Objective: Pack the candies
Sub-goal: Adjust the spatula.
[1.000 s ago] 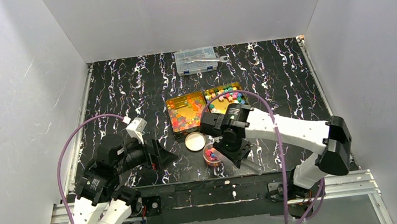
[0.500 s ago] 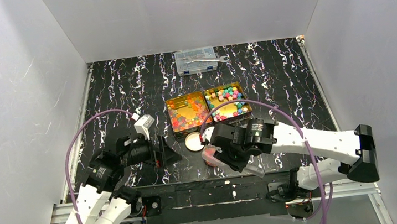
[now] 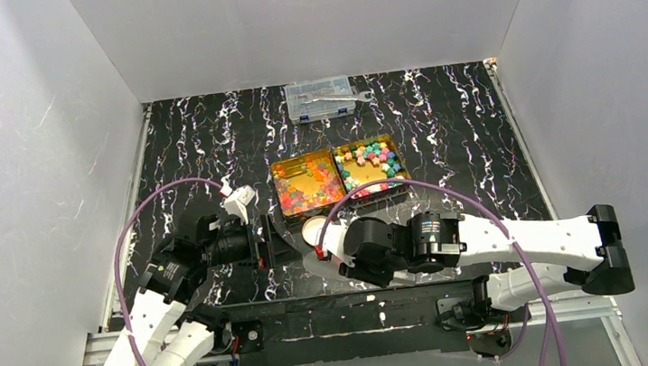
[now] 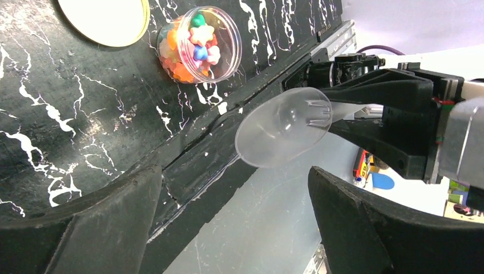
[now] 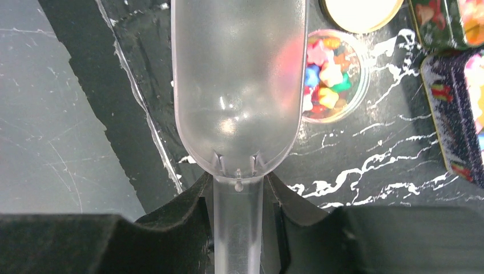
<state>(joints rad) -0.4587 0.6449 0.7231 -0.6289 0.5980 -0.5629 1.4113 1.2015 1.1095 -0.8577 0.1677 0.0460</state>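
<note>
The candies fill two open tins, red and orange ones on the left and pastel ones on the right. More candies sit in a small clear round jar near the table's front edge. My right gripper is shut on the handle of a clear plastic scoop. The scoop's bowl looks empty and hangs over the front edge beside the jar. In the top view the right wrist covers the jar. My left gripper stands open and empty, facing the scoop.
A cream round lid lies flat just behind the jar. A clear compartment box with a wrench stands at the back. The table's front edge with its metal rail runs right under the scoop.
My right arm has swung left, carrying the scoop with it. The left gripper has edged right, still open.
</note>
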